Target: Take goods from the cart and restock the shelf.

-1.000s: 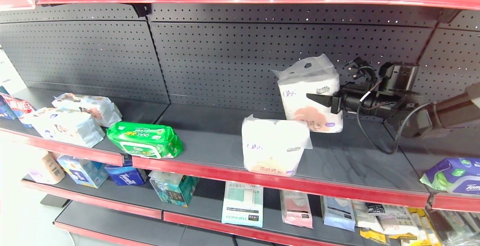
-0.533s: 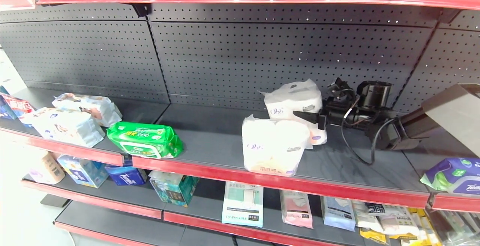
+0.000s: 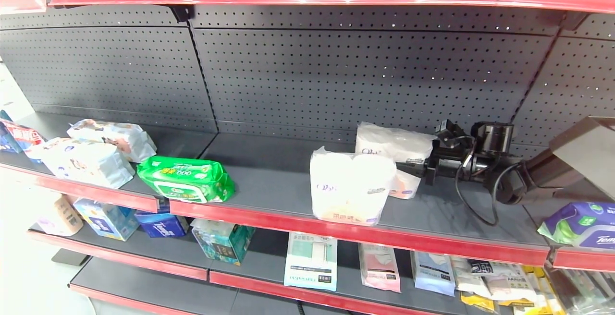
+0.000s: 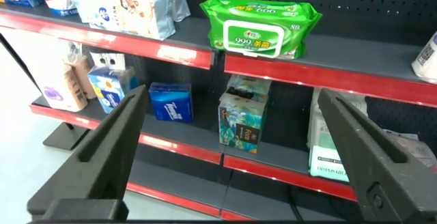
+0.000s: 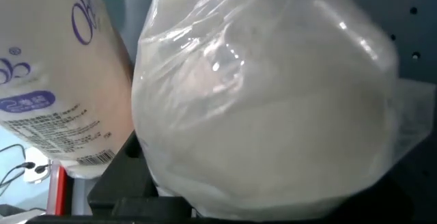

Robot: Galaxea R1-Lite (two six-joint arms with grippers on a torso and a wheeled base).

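White and plastic-wrapped, the tissue pack (image 3: 395,148) sits toward the back of the grey shelf (image 3: 269,175). It is tilted over, with its lower end down at the shelf board, though whether its weight rests there cannot be told. The right claw (image 3: 414,165) is clenched on it from the robot's right, its dark fingers pressed into the wrapper. In the right wrist view the pack's clear film (image 5: 266,115) bulges close to the camera.

Just in front of it, at the red shelf edge, a twin pack (image 3: 350,185) of the same kind stands upright and hides part of the held one. The two are touching or very nearly so. From the right wrist, this twin pack (image 5: 48,101) shows just beside the held one.

Farther along the same shelf to the robot's left lies a green wipes pack (image 3: 185,178). Beyond it are two white printed packs (image 3: 86,161), one behind the other. At the far right a purple pack (image 3: 576,224) lies at the front of the neighbouring bay.

The left claw (image 4: 232,94) hangs released, its fingers spread wide, low in front of the shelving. It faces the green wipes pack (image 4: 259,27), with a blue tissue box (image 4: 171,101) and a teal box (image 4: 242,118) on the tier below.
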